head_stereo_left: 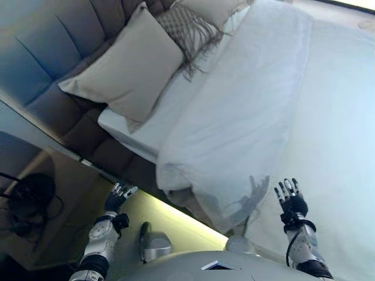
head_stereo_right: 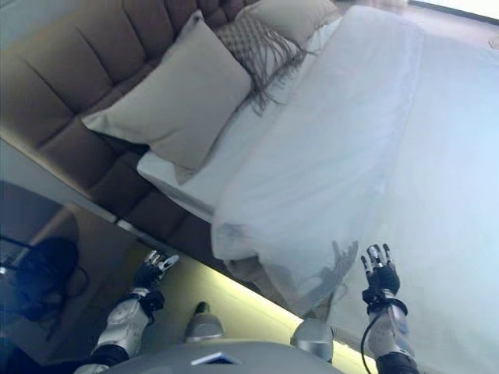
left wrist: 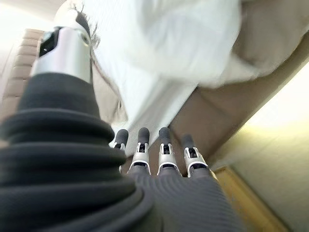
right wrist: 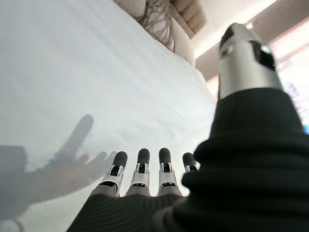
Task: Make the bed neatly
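Beige floor [head_stereo_left: 176,222] lies beside the bed, under the left hand [head_stereo_left: 119,196], its fingers straight and empty; the right hand [head_stereo_left: 291,199] is spread flat over the white rumpled duvet [head_stereo_left: 246,111], holding nothing; beyond both, a large beige square pillow [head_stereo_left: 132,67] leans on the brown padded headboard [head_stereo_left: 47,52].
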Robot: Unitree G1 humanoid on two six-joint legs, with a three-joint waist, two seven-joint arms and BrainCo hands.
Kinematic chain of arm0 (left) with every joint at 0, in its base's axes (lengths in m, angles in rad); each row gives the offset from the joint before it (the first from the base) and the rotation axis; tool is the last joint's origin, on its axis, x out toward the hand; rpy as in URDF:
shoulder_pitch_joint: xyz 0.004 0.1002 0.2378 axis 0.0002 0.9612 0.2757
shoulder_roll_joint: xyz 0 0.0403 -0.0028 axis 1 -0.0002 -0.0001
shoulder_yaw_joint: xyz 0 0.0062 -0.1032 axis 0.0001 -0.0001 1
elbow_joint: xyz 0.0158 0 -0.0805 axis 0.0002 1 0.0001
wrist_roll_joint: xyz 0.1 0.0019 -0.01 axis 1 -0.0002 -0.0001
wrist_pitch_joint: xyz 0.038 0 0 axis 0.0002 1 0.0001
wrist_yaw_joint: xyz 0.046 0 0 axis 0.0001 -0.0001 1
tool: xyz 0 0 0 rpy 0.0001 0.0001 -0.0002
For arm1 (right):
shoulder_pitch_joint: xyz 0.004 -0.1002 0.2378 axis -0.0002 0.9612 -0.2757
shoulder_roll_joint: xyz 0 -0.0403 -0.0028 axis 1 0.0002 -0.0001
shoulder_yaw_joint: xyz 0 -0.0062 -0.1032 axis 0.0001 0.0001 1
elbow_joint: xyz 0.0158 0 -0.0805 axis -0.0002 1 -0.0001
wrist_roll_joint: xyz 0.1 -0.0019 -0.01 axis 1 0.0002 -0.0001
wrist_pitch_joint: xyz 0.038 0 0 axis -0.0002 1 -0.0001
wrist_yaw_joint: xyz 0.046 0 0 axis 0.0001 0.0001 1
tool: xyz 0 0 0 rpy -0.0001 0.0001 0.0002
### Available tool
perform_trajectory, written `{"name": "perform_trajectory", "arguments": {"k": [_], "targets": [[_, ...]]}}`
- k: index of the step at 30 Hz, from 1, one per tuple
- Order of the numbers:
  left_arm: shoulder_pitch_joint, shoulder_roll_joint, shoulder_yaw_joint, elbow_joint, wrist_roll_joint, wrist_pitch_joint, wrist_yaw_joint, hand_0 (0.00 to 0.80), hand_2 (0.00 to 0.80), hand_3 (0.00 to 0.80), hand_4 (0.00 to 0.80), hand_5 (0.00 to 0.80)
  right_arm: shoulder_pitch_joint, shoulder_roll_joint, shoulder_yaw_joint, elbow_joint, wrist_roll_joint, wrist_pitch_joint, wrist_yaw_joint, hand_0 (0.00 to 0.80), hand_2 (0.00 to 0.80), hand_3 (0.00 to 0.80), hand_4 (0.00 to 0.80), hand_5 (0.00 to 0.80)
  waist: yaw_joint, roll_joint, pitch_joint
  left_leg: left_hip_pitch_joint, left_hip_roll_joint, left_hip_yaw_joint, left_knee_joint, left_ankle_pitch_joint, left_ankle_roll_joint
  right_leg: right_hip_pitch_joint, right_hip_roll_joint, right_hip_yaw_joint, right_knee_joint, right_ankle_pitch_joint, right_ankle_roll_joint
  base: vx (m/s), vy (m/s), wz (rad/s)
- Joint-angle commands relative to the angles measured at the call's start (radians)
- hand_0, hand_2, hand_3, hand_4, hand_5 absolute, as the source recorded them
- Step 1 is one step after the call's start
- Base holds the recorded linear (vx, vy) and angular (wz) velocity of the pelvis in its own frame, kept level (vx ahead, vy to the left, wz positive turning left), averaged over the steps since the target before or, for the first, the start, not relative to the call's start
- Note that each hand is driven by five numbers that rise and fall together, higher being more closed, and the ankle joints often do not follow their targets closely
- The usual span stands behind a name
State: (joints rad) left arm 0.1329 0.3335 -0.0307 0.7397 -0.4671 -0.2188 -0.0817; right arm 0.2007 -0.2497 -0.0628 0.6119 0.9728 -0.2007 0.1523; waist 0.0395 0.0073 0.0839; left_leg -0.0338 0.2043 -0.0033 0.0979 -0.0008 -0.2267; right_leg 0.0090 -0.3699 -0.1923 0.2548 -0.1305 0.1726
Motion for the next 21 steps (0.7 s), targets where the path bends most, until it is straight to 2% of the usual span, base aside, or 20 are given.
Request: {"name": "perform_trajectory", "arguments": {"k": [1, 2, 5, 8, 10, 12, 13, 14, 16, 17, 18, 19, 20, 21], "targets": [[0.015, 0.029, 0.049, -0.071, -0.034, -0.02, -0.02, 0.0, 0.0, 0.0, 0.0, 0.0, -0.055, -0.034, -0.037, -0.058, 0.0, 0.009, -0.016, 0.0, 0.0, 0.0, 0.0, 0.0, -0.007, 0.069, 0.001, -0.005, 0.095, -0.017, -0.031, 0.082, 0.062, -0.037, -0.017, 0.035, 0.036, 0.03, 0.024, 0.057, 0.345, -0.18], [0.016, 0.038, 0.049, -0.091, -0.048, -0.015, -0.02, 0.0, 0.0, 0.0, 0.0, 0.0, -0.06, -0.028, -0.037, -0.061, 0.015, 0.023, -0.016, 0.0, 0.0, 0.0, 0.0, 0.0, -0.008, 0.068, 0.002, -0.009, 0.093, 0.005, -0.029, 0.08, 0.064, -0.041, -0.03, 0.025, 0.013, 0.059, 0.034, -0.018, 0.283, -0.2], [-0.043, 0.059, 0.01, -0.104, -0.066, -0.037, -0.003, 0.0, 0.0, 0.0, 0.0, 0.0, -0.101, -0.017, -0.014, -0.059, 0.037, 0.038, -0.013, 0.0, 0.0, 0.0, 0.0, 0.0, -0.006, 0.061, 0.023, -0.069, 0.105, 0.03, -0.005, 0.083, 0.052, -0.068, -0.039, 0.004, -0.026, 0.103, 0.056, -0.205, 0.203, -0.08], [-0.126, 0.061, -0.038, -0.106, -0.081, -0.06, -0.006, 0.0, 0.0, 0.0, 0.0, 0.0, -0.147, -0.034, 0.033, -0.081, 0.018, -0.009, -0.023, 0.0, 0.0, 0.0, 0.0, 0.0, 0.0, 0.045, 0.062, -0.148, 0.116, 0.006, 0.068, 0.06, 0.041, -0.106, -0.044, 0.003, -0.043, 0.128, 0.068, -0.264, 0.167, 0.17], [-0.137, 0.052, -0.051, -0.113, -0.067, -0.054, -0.024, 0.0, 0.0, 0.0, 0.0, 0.0, -0.162, -0.049, 0.041, -0.109, 0.022, -0.039, -0.037, 0.0, 0.0, 0.0, 0.0, 0.0, 0.002, 0.023, 0.085, -0.186, 0.089, -0.017, 0.198, -0.014, 0.045, -0.112, -0.069, 0.028, -0.052, 0.162, 0.08, -0.125, 0.233, 0.19], [-0.127, 0.049, -0.051, -0.119, -0.056, -0.041, -0.041, 0.0, 0.0, 0.0, 0.0, 0.0, -0.161, -0.047, 0.039, -0.118, 0.014, -0.052, -0.042, 0.0, 0.0, 0.0, 0.0, 0.0, 0.006, 0.012, 0.089, -0.194, 0.072, -0.012, 0.249, -0.059, 0.061, -0.105, -0.09, 0.046, -0.068, 0.191, 0.089, -0.005, 0.198, -0.05], [-0.118, 0.047, -0.055, -0.128, -0.05, -0.028, -0.043, 0.0, 0.0, 0.0, 0.0, 0.0, -0.159, -0.044, 0.035, -0.127, 0.007, -0.05, -0.049, 0.0, 0.0, 0.0, 0.0, 0.0, 0.008, 0.005, 0.087, -0.192, 0.054, 0.002, 0.271, -0.088, 0.076, -0.093, -0.106, 0.056, -0.097, 0.228, 0.089, 0.04, 0.23, -0.2], [-0.108, 0.048, -0.056, -0.139, -0.046, -0.008, -0.046, 0.0, 0.0, 0.0, 0.0, 0.0, -0.156, -0.035, 0.022, -0.135, -0.013, -0.037, -0.049, 0.0, 0.0, 0.0, 0.0, 0.0, 0.012, -0.004, 0.08, -0.18, 0.021, 0.024, 0.284, -0.12, 0.105, -0.084, -0.131, 0.056, -0.144, 0.297, 0.089, 0.05, 0.262, -0.34], [-0.091, 0.061, -0.049, -0.163, -0.06, 0.007, -0.037, 0.0, 0.0, 0.0, 0.0, 0.0, -0.159, -0.021, 0.012, -0.128, -0.042, -0.011, -0.053, 0.0, 0.0, 0.0, 0.0, 0.0, 0.017, -0.016, 0.076, -0.126, -0.026, 0.074, 0.266, -0.156, 0.151, -0.129, -0.155, 0.035, -0.118, 0.365, 0.089, -0.002, 0.287, -0.51], [-0.088, 0.063, -0.047, -0.166, -0.065, 0.008, -0.037, 0.0, 0.0, 0.0, 0.0, 0.0, -0.16, -0.018, 0.013, -0.126, -0.042, -0.009, -0.056, 0.0, 0.0, 0.0, 0.0, 0.0, 0.018, -0.018, 0.075, -0.121, -0.035, 0.08, 0.261, -0.158, 0.159, -0.145, -0.154, 0.041, -0.099, 0.367, 0.089, -0.099, 0.282, -0.75], [-0.086, 0.065, -0.046, -0.173, -0.072, 0.008, -0.029, 0.0, 0.0, 0.0, 0.0, 0.0, -0.156, -0.008, 0.018, -0.125, -0.043, -0.007, -0.054, 0.0, 0.0, 0.0, 0.0, 0.0, 0.015, -0.019, 0.071, -0.118, -0.069, 0.084, 0.239, -0.154, 0.186, -0.18, -0.136, 0.058, -0.032, 0.347, 0.085, -0.161, 0.26, -0.75], [-0.088, 0.064, -0.048, -0.17, -0.069, -0.001, -0.012, 0.0, 0.0, 0.0, 0.0, 0.0, -0.148, 0.003, 0.028, -0.128, -0.052, -0.005, -0.051, 0.0, 0.0, 0.0, 0.0, 0.0, 0.016, -0.021, 0.062, -0.121, -0.092, 0.096, 0.209, -0.139, 0.203, -0.2, -0.11, 0.045, 0.015, 0.328, 0.073, -0.176, 0.245, -0.71], [-0.09, 0.064, -0.05, -0.168, -0.068, -0.005, -0.005, 0.0, 0.0, 0.0, 0.0, 0.0, -0.145, 0.007, 0.031, -0.129, -0.053, -0.005, -0.054, 0.0, 0.0, 0.0, 0.0, 0.0, 0.016, -0.022, 0.058, -0.123, -0.099, 0.101, 0.197, -0.132, 0.208, -0.206, -0.1, 0.04, 0.028, 0.32, 0.069, -0.189, 0.168, -0.46], [-0.105, 0.059, -0.059, -0.155, -0.073, -0.018, 0.011, 0.0, 0.0, 0.0, 0.0, 0.0, -0.137, 0.016, 0.039, -0.124, -0.047, -0.011, -0.053, 0.0, 0.0, 0.0, 0.0, 0.0, 0.016, -0.024, 0.049, -0.131, -0.118, 0.104, 0.164, -0.112, 0.216, -0.212, -0.073, 0.031, 0.033, 0.302, 0.058, -0.175, 0.086, -0.42]]}}
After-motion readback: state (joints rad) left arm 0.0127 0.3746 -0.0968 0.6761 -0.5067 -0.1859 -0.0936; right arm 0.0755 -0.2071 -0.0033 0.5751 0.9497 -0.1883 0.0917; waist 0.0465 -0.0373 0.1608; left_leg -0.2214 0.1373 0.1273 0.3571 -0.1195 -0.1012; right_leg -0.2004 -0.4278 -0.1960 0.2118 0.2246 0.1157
